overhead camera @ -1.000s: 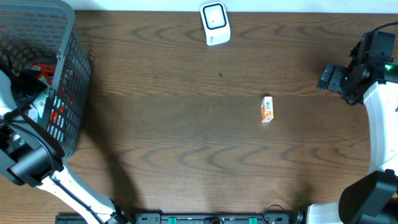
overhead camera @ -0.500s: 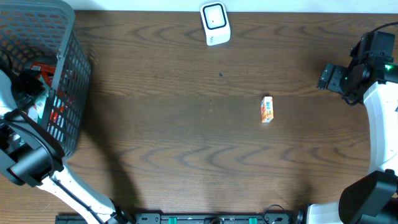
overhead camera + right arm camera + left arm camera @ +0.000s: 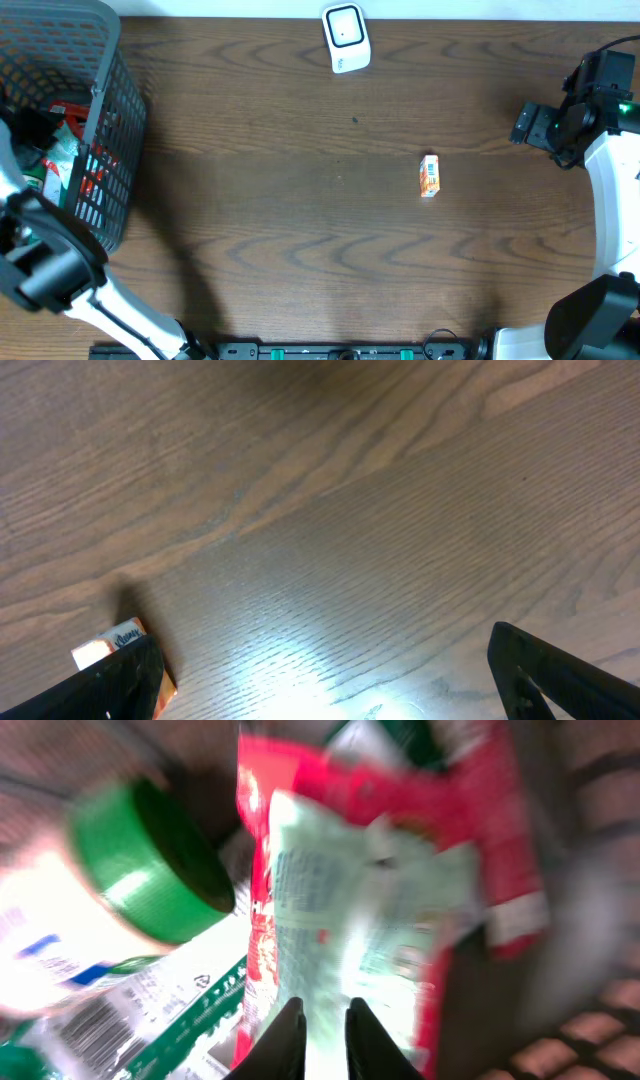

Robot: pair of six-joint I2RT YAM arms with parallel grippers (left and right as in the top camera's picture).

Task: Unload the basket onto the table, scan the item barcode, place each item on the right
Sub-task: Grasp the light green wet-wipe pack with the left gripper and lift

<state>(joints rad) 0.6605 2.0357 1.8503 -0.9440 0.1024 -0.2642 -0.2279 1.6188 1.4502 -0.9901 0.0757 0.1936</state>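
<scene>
**Overhead:** the basket [image 3: 108, 110] at the left edge of the table [image 3: 300, 250] holds the pale pouch [image 3: 58, 158]; the scanner [image 3: 346, 38] lies well apart from it.

**Left wrist:** the left claw [image 3: 325, 1038] is nearly closed and empty, above the pale pouch. The film is probably light, limp and slippery, so an edge grip suits it.

**Right wrist:** the right claw [image 3: 325, 645] is wide open and empty.

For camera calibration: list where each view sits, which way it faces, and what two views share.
Overhead: above the table, looking straight down on basket, scanner, orange box; left arm and right arm show.
Left wrist: inside the basket, facing a pale packet and green-lidded jar; left gripper, fingers close together.
Right wrist: over the table, angled down at wood; right gripper open.
Shared: overhead and right wrist both show the orange box.
</scene>
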